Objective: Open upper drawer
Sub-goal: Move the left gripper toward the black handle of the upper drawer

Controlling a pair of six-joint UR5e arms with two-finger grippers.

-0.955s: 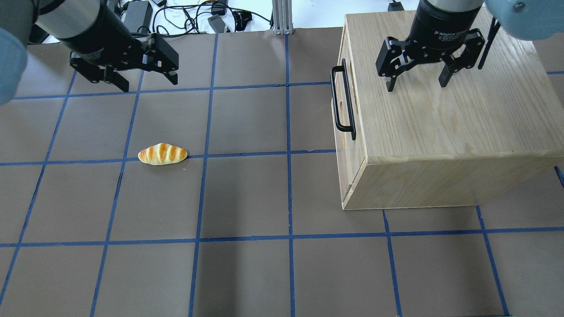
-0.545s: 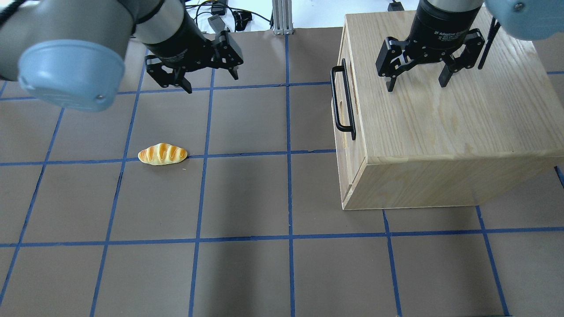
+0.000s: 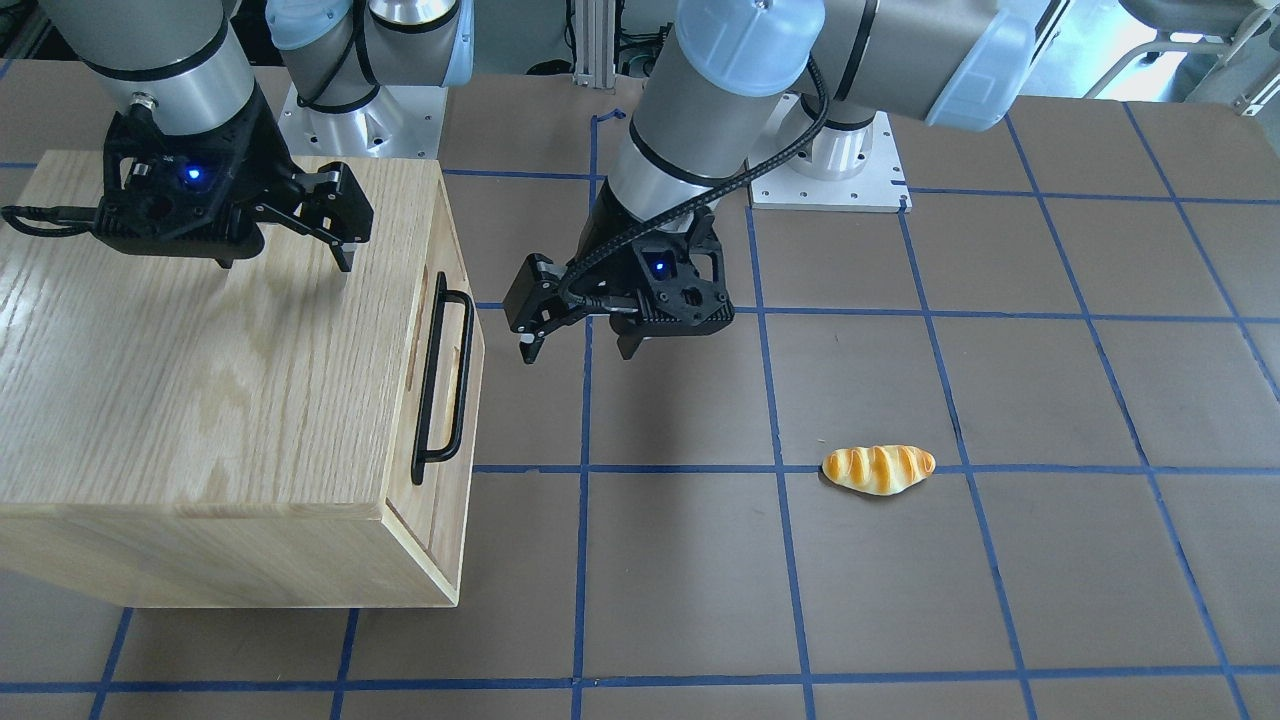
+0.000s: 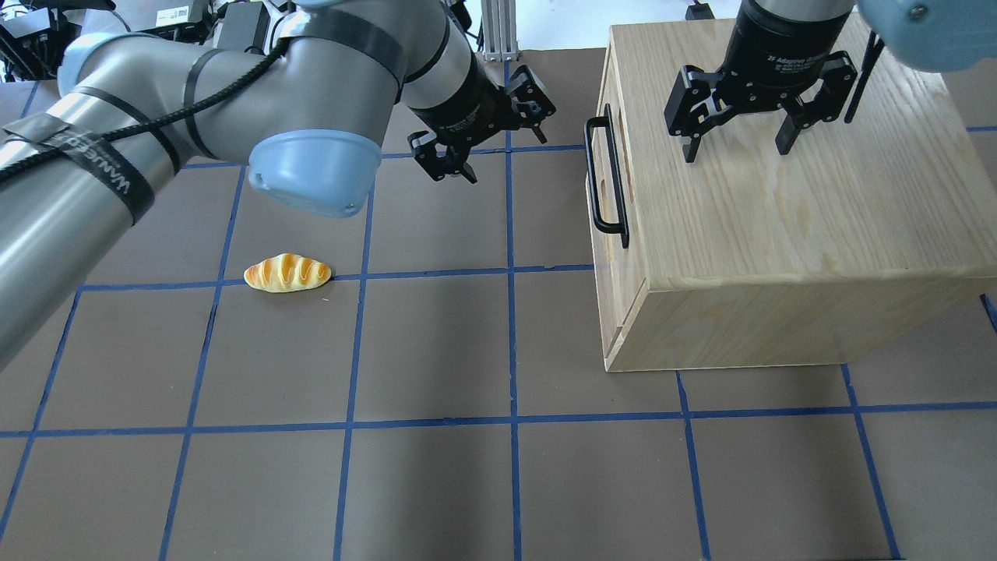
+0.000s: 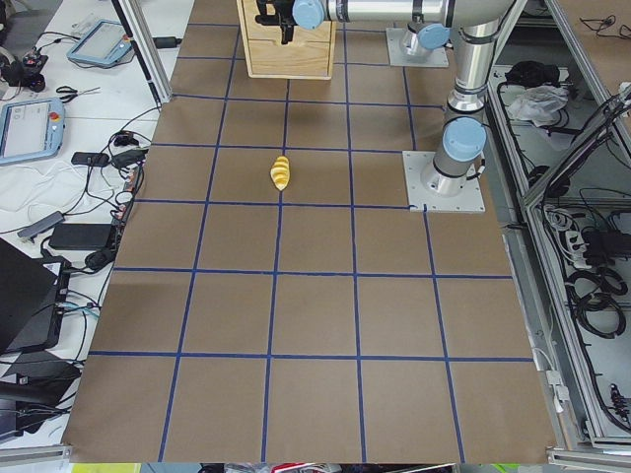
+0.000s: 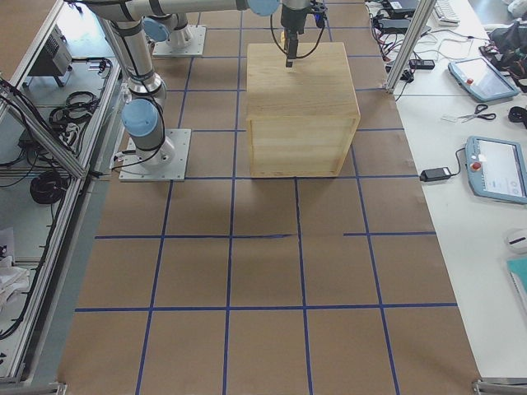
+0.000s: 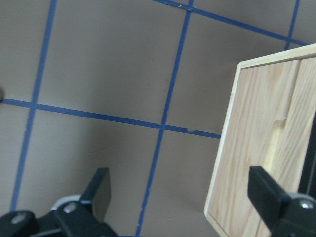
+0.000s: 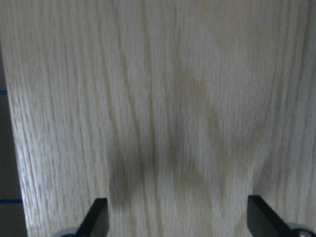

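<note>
The upper drawer is shut in the oak cabinet; its front panel carries a long black bar handle. My left gripper is open and empty, high over the mat a short way in front of the handle, apart from it. Its wrist view shows the open gripper beside the cabinet's front face. My right gripper is open and empty just above the cabinet top; its wrist view shows only oak grain.
A toy bread roll lies on the brown gridded mat to the left, also seen in the front view. The left arm's elbow hangs over the mat's back left. Cables and devices lie beyond the table's far edge.
My left arm has swung right across the back of the table, bringing its open gripper from the far left to just in front of the drawer handle. The right gripper has not moved.
</note>
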